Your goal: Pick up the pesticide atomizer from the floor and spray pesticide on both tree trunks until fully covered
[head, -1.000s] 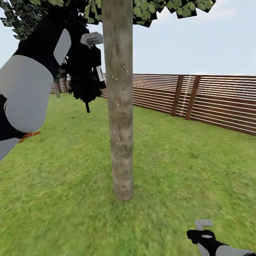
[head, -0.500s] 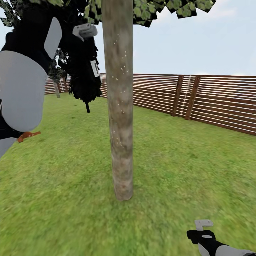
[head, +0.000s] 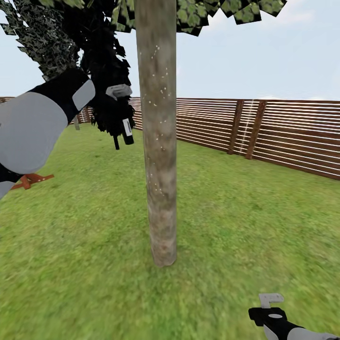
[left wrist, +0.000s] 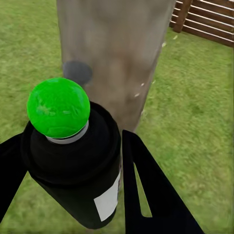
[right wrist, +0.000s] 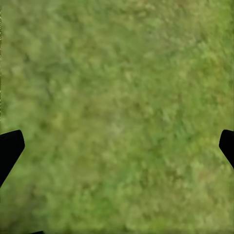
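I have just brought my left arm down: a moment ago my left gripper (head: 118, 101) was up beside the top of the straight mottled grey-brown tree trunk (head: 158, 141), close under the dark green leafy canopy (head: 94, 28), and now it hangs lower, just beside the trunk's upper part on its left. It is clenched around the small dark-bodied pesticide atomizer with a white label (head: 125, 130); from my left wrist I see the atomizer's bright green round dot (left wrist: 58, 107) on top, with the black fingers (left wrist: 151, 190) pressed against the body and the trunk close in front. I judge this as sweeping the nozzle down the bark to cover a lower band. Fine white specks of pesticide (head: 158, 97) dot the trunk's upper and middle stretch, sparse enough that I would call this trunk only partly covered, with its base looking bare. My right gripper (head: 270, 298) hangs low, well to the right of the trunk's foot, spread wide with nothing between its fingers over grass. The ground is a green grass lawn (head: 236, 212), gently uneven in colour. Behind the trunk runs a brown horizontal-slat wooden fence (head: 264, 132) under a pale sky, and a narrow dark cypress-like bush (head: 111, 115) stands beyond the trunk, to its left.
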Robot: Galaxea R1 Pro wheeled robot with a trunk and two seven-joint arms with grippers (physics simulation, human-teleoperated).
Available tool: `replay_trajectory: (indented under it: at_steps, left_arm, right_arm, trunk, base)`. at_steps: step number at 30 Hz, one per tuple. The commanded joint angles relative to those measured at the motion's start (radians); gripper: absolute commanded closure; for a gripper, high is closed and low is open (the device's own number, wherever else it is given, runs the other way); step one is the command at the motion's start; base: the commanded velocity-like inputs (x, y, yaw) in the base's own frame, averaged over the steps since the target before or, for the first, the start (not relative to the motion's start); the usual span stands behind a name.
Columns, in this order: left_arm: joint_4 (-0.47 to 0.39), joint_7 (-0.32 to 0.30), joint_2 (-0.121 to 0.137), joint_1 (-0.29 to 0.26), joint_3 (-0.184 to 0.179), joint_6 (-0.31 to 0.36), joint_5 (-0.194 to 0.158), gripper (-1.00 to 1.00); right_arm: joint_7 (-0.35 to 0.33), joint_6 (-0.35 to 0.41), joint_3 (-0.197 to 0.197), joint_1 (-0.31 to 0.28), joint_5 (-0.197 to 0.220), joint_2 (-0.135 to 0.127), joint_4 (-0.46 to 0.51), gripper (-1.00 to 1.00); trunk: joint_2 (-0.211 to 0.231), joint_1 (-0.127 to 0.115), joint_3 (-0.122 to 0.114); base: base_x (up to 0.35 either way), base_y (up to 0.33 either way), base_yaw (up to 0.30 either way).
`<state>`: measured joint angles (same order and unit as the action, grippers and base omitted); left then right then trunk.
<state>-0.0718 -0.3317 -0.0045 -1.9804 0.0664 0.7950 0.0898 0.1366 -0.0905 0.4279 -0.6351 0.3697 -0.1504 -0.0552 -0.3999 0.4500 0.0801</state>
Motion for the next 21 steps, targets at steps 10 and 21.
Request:
replay_trajectory:
  at_steps: [10, 21]
  left_arm:
    - [-0.187, -0.003, -0.001, -0.001, -0.009, 0.044, -0.003, 1.0]
    - [-0.333, -0.001, -0.002, -0.001, -0.01, 0.137, -0.002, 1.0]
  right_arm:
    - [0.0, 0.0, 0.0, 0.0, 0.0, 0.0, 0.0, -1.0]
    - [-0.001, 0.0, 0.0, 0.001, 0.0, 0.0, 0.0, -1.0]
  trunk:
    - [0.0, 0.0, 0.0]
    - [0.0, 0.0, 0.0]
  base:
    - [0.0, 0.0, 0.0]
    - [0.0, 0.0, 0.0]
